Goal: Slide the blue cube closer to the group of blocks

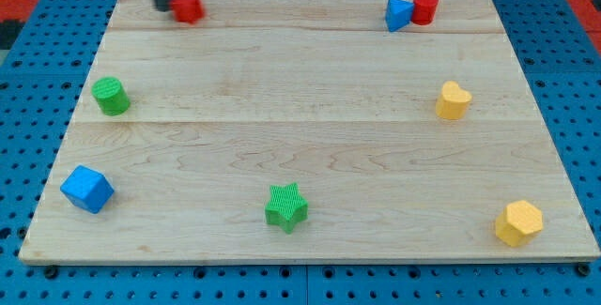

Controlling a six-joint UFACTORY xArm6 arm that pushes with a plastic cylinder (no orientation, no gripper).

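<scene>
My tip is moving at the bench's top-left corner, touching or just beside the red block, which lies on its right side in the view. No claw is fitted: the arm ends in a plain rod, so there is nothing to release or clench; contact is by pushing only.

The blue cube lies far below my tip, slightly toward the view's left, near the bench's lower-left corner. The green cylinder stands between the two, roughly halfway down.

Handling, as judged: the cube appears small, rigid and light, and should slide easily on the smooth wood. It cannot be held. It sits rotated, one corner toward the view's bottom, so an off-centre push will likely spin it instead of translating it.

Contact point: set my tip against the cube's left face, at mid-width, and push toward the view's right.

Which blocks form the group is unclear; the green star is the nearest neighbour to the cube's right. The blue wedge and red cylinder touch each other, far right of my tip.
</scene>
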